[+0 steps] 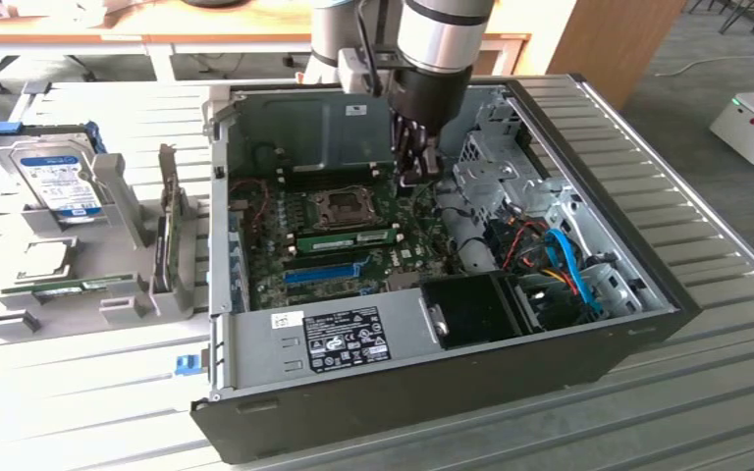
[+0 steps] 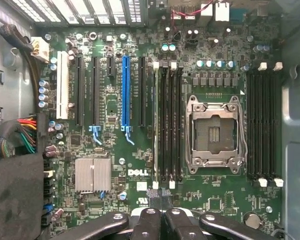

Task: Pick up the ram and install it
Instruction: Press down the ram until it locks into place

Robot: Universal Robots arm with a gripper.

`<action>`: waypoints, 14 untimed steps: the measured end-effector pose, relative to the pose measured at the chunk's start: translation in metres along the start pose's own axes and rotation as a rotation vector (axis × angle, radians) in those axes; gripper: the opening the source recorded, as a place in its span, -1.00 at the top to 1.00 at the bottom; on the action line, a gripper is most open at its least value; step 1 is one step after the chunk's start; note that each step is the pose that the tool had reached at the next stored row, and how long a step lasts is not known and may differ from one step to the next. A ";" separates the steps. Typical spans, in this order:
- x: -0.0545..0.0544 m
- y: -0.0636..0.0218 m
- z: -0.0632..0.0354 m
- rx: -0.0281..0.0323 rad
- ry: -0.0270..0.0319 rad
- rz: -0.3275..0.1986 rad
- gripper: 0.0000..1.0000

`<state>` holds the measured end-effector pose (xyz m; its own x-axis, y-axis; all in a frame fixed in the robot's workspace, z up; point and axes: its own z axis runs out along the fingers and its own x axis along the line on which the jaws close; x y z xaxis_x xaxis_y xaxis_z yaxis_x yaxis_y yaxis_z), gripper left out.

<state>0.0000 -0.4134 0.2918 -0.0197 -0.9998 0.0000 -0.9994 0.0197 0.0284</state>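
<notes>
My pincer [image 2: 162,210], pressed together and empty, hangs over one end of the ram [image 2: 156,125], standing on edge in a slot beside the processor socket [image 2: 214,131], light, stiff, likely fragile, best gripped by its long edges

The arm [image 1: 443,39] is a silvery-grey tube ending in a black wrist [image 1: 419,93], with a dark cable [image 1: 364,44] running beside it. Its end effector [image 2: 162,212] is made of black jointed links (each pivot has a round silver pin).

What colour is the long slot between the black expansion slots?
The slot is bright blue, clearest in the wrist view.
</notes>
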 end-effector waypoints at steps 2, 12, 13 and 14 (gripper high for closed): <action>0.000 -0.0001 0.0014 0.0001 -0.0001 0.000 0.79; 0.000 -0.0003 0.0094 0.0000 0.0000 0.000 0.79; 0.000 -0.0003 0.0104 0.0000 0.0000 0.000 0.79; 0.000 -0.0003 0.0113 0.0001 -0.0001 0.000 0.79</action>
<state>0.0000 -0.4134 0.2805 -0.0197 -0.9998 -0.0001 -0.9994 0.0197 0.0283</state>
